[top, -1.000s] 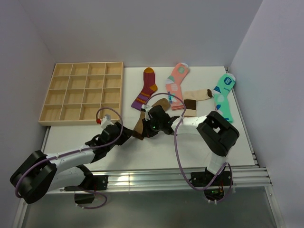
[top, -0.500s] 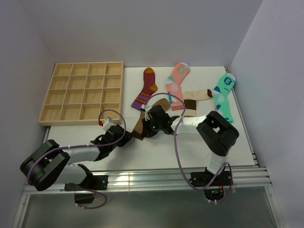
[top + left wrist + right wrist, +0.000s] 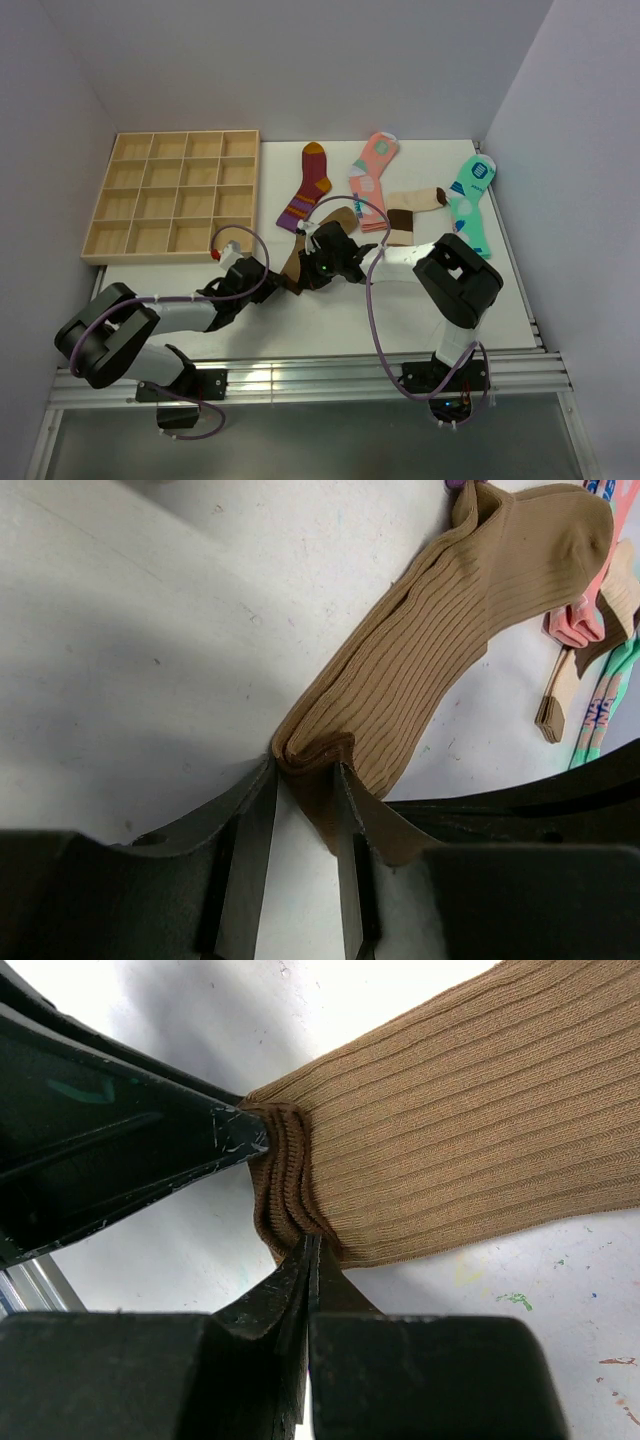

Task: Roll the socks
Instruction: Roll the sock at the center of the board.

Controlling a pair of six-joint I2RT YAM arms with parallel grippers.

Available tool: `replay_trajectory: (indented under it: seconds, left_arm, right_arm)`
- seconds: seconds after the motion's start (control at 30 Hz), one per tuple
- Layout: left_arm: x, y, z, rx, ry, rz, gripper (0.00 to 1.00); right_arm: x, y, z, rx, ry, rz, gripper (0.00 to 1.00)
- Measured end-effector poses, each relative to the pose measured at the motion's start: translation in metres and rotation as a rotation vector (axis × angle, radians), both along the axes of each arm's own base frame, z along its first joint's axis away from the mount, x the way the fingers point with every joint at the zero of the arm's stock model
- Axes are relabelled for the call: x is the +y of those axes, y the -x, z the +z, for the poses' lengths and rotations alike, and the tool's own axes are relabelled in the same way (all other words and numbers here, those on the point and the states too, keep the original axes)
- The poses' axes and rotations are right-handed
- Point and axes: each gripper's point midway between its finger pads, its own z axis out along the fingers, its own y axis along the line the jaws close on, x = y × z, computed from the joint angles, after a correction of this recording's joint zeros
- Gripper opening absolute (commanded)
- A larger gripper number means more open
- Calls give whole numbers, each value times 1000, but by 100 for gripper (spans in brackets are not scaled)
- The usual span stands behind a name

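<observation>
The brown sock [image 3: 440,630] stretches toward the upper right. The left fingers [image 3: 300,785] are closing around its folded cuff, and the clenched right fingers [image 3: 310,1260] touch it.

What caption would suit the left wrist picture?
Left gripper closes around a ribbed brown sock's folded cuff on a white table.

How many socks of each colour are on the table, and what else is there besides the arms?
Brown sock: 1
Beige sock: 1
Maroon striped sock: 1
Pink patterned sock: 1
Mint-green patterned sock: 1
Wooden divider tray: 1
Total: 6 (5 socks, 1 tray)
</observation>
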Motion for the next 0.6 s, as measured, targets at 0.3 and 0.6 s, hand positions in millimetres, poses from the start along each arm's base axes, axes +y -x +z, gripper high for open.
replay_trajectory:
  seconds: [0.3,0.6]
  left_arm:
    - [-3,-5,-2,4,4,5,31]
    - [-7,-10,-4,22,-11,9,14]
  right_arm:
    - [0,1,0,2,-1,2,0]
    - [-3,0,4,-15,15,-10,11]
